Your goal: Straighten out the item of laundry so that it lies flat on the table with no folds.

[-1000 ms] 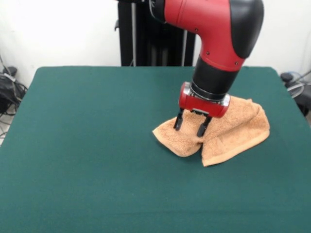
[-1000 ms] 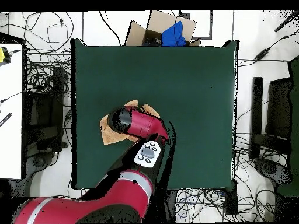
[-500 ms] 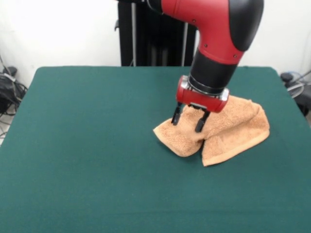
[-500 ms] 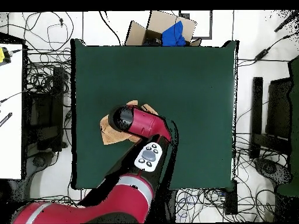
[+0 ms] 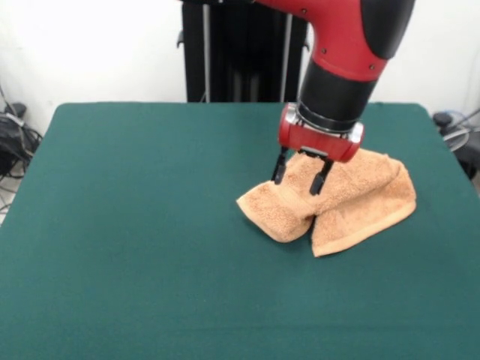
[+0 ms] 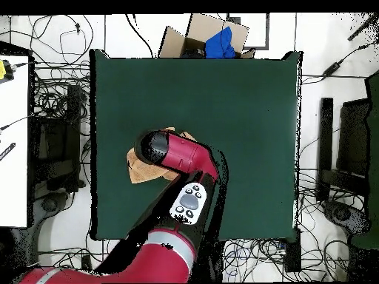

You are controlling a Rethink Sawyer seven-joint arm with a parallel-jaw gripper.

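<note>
The light-orange towel (image 5: pixel 352 201) lies bunched and folded on the right part of the dark green table (image 5: pixel 135 225) in the front view. Two lobes of it point toward the camera with a crease between them. My gripper (image 5: pixel 298 177) hangs just above the towel's left lobe, open and empty, its black fingers (image 5: pixel 278 169) clear of the cloth. In the overhead view the red arm covers most of the towel (image 6: pixel 139 167), which shows only at the table's (image 6: pixel 244 111) left side; the gripper is hidden there.
A cardboard box with blue cloth (image 6: pixel 211 41) sits beyond the table's top edge in the overhead view. Cables and equipment lie on the floor all around. The black pedestal (image 5: pixel 232 52) stands behind the table.
My gripper has risen off the towel and shifted a little to the right and back. It stays open. The towel has not visibly moved.
</note>
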